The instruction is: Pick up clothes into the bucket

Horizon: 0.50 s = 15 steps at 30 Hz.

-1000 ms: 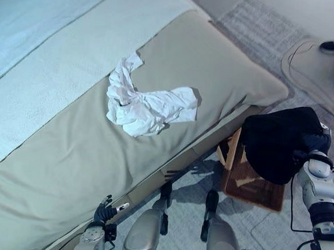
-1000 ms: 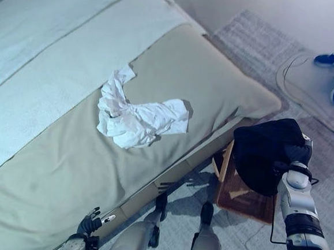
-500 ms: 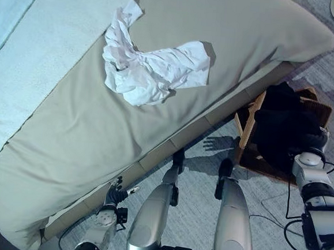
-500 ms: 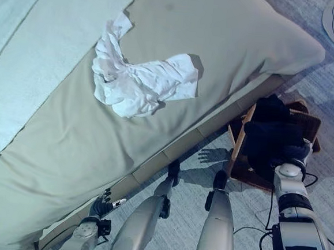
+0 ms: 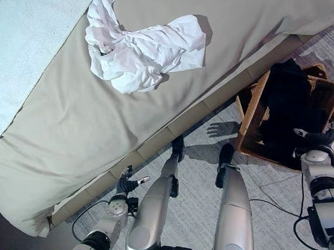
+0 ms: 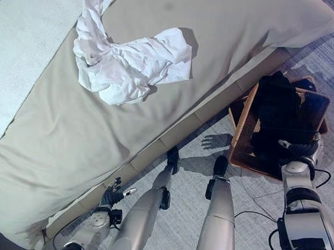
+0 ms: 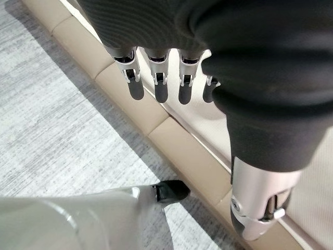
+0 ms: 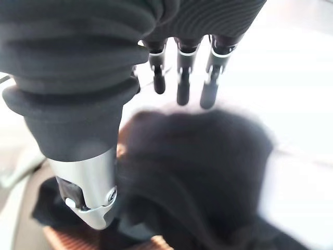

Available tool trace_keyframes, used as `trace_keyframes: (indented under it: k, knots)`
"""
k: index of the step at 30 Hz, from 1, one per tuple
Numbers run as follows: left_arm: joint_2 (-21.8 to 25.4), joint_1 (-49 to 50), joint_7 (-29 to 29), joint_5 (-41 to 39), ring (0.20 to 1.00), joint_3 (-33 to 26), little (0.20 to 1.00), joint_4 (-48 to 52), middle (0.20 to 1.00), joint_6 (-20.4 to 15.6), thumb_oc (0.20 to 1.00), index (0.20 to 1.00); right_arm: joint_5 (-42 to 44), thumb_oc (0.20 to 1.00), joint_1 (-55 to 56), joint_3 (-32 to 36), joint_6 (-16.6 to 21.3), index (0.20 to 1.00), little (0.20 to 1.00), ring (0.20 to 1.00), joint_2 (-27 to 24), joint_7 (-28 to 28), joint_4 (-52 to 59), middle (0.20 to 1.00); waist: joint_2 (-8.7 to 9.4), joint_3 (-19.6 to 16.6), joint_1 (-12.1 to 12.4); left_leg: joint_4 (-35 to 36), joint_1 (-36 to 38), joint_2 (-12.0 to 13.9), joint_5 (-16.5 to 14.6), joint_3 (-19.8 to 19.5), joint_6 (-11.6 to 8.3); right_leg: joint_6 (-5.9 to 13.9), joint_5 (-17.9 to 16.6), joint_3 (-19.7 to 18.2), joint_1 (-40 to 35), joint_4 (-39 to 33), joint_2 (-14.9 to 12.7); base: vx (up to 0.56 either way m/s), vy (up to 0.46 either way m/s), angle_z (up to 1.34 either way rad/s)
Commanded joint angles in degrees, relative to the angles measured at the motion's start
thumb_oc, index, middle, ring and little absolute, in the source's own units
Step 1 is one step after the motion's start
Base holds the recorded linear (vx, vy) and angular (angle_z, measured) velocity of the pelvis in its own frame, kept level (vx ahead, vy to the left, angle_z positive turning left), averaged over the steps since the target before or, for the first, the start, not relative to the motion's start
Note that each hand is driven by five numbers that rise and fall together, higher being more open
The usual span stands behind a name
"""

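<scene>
Down on the bed (image 5: 68, 129), a crumpled white garment (image 5: 139, 47) lies bunched on the beige cover, one twisted end running up toward the paler blanket (image 5: 23, 38) and the wider end spread toward the mattress edge. A second piece, a black garment (image 5: 287, 105), sits heaped inside the woven brown bucket (image 5: 250, 117) on the grey carpet (image 5: 191, 179) beside the bed frame; part of it drapes over the far rim.

The right hand (image 5: 316, 138) hangs at the near rim of the bucket, right over the black garment. In its wrist view the fingers (image 8: 179, 78) are straight and released, with the dark cloth just below them and nothing held between them and the thumb (image 8: 88, 192).

The left hand (image 5: 126, 185) is low by the bed frame, well apart from the white garment up on the cover. Its wrist view shows the fingers (image 7: 158, 78) straight and relaxed, empty, pointing at the padded frame (image 7: 171, 140) and the carpet.
</scene>
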State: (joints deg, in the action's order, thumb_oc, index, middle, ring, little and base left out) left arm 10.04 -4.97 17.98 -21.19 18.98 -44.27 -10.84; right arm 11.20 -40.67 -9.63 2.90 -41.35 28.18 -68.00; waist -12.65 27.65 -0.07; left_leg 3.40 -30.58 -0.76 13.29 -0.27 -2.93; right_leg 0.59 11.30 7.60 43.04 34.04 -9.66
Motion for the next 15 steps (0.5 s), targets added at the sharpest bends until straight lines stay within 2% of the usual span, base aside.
trace_keyframes:
  k: [1,4,6,7,8,11,15]
  knots:
    - [0.64,-2.37,2.39,-1.63,1.0,-0.38,1.0,-0.05,1.0,-1.89,1.0,1.0,-2.6,1.0,-1.94,-1.35,-0.31,1.0,1.0,1.0,-4.77,2.04,-2.5,1.0,-0.31,2.15,-0.83,-2.41,5.99,-0.95,-6.85,0.9,-0.24,4.6,-9.96,-2.73,-5.5,-15.35,0.69,0.0,0.0,0.0]
    - [2.12,-2.55,3.99,-1.01,1.0,-2.34,1.0,1.6,1.0,-2.47,1.0,1.0,-5.47,1.0,1.19,-1.2,-0.38,1.0,1.0,1.0,-3.47,3.8,0.23,1.0,0.81,2.15,-1.05,-4.12,6.01,-1.05,-7.86,1.09,0.06,4.85,-10.42,-2.9,-6.3,-15.89,0.81,0.0,0.0,0.0]
    - [3.51,-2.27,5.31,-0.55,1.0,-4.87,1.0,3.47,1.0,-3.09,1.0,1.0,-8.34,1.0,4.93,-0.94,-0.15,1.0,1.0,1.0,-2.26,5.16,6.6,1.0,1.9,2.15,-1.36,-5.75,5.87,-1.07,-8.81,1.29,0.3,5.03,-10.72,-3.19,-6.87,-16.2,0.82,0.0,0.017,0.0]
    - [6.04,-1.94,6.76,0.31,1.0,-8.58,1.0,5.79,1.0,-3.82,1.0,1.0,-10.73,1.0,10.56,1.63,0.23,1.0,1.0,1.0,-1.18,6.51,14.01,1.0,3.35,2.15,-1.76,-8.3,5.53,-1.26,-10.19,1.57,0.53,5.22,-10.99,-3.66,-7.88,-16.49,0.81,0.0,0.0,0.0]
    - [6.09,-1.89,6.76,0.31,1.0,-8.54,1.0,5.82,1.0,-3.81,1.0,1.0,-10.78,1.0,10.73,1.75,0.16,1.0,1.0,1.0,-1.12,6.53,14.16,1.0,3.39,2.15,-1.7,-8.36,5.56,-1.26,-10.22,1.59,0.54,5.22,-10.98,-3.67,-7.93,-16.5,0.81,-0.02,0.022,-0.05]
    - [11.2,-1.97,10.02,2.25,1.0,-15.46,1.0,9.99,1.0,-4.52,1.0,1.0,-13.85,1.0,18.35,6.2,0.92,1.0,1.0,1.0,1.51,7.79,25.1,1.0,5.97,2.15,-2.32,-12.09,5.35,-1.65,-12.62,1.94,0.87,5.65,-11.85,-4.2,-10.18,-17.78,0.86,-0.02,0.032,-0.09]
    - [16.44,-2.39,14.18,7.8,1.0,-21.43,1.0,15.17,1.0,-4.06,1.0,1.0,-16.62,1.0,24.0,8.41,1.86,1.0,1.0,1.0,5.23,7.57,32.02,1.0,8.87,2.15,-2.49,-14.34,6.66,-1.42,-14.76,3.05,1.23,6.39,-13.49,-4.75,-13.22,-20.58,1.46,-0.02,0.068,-0.15]
